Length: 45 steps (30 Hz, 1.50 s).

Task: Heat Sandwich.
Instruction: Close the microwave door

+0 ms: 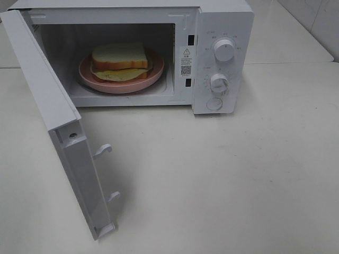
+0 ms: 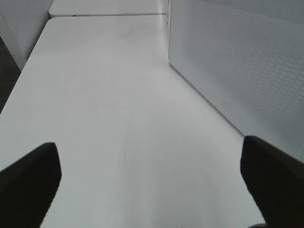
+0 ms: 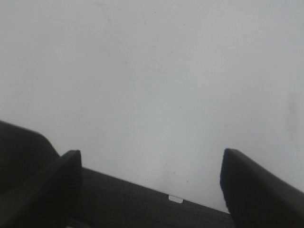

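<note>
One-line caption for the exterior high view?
Sandwich on pink plate inside white microwave, door standing wide open.

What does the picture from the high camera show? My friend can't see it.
A white microwave stands on a pale table with its door swung wide open. Inside, a sandwich of white bread and yellow cheese lies on a round pink plate.

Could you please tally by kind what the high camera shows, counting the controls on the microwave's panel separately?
Microwave: 1
Pink plate: 1
Sandwich: 1
Knobs: 2
Round button: 1
Total: 6
</note>
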Each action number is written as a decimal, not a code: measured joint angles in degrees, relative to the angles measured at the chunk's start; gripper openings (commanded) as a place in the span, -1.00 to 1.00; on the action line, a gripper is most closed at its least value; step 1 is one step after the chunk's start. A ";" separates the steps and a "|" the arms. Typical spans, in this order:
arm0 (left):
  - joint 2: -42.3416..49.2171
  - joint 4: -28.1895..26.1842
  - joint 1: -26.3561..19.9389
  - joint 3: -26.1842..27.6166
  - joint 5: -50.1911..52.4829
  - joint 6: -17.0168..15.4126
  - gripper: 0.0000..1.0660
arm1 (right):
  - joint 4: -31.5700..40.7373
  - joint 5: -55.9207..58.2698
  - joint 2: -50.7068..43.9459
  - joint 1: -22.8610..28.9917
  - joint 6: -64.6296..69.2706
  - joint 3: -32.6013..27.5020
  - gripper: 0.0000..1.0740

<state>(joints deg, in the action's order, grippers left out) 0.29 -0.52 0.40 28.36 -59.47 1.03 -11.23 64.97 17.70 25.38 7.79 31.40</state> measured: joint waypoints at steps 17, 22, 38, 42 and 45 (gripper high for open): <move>0.00 0.00 0.00 0.00 0.00 0.00 0.83 | 2.29 -4.87 -16.16 -18.45 -0.23 -2.29 0.42; 0.00 0.00 0.00 0.00 0.00 0.00 0.83 | 5.10 -5.04 -17.88 -20.86 -2.81 -2.29 0.42; 0.00 0.00 0.00 0.00 0.00 0.00 0.83 | 6.65 -5.10 -17.88 -22.29 -3.61 -2.29 0.42; 0.00 0.00 0.00 0.00 0.00 0.00 0.83 | 6.65 -5.10 -17.88 -22.29 -3.61 -2.29 0.42; 0.00 0.00 0.00 0.00 0.00 0.00 0.83 | 6.65 -5.10 -17.88 -22.29 -3.61 -2.29 0.42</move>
<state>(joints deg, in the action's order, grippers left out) 0.29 -0.52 0.40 28.36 -59.47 1.03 -4.58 59.87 -0.17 3.09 4.18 29.11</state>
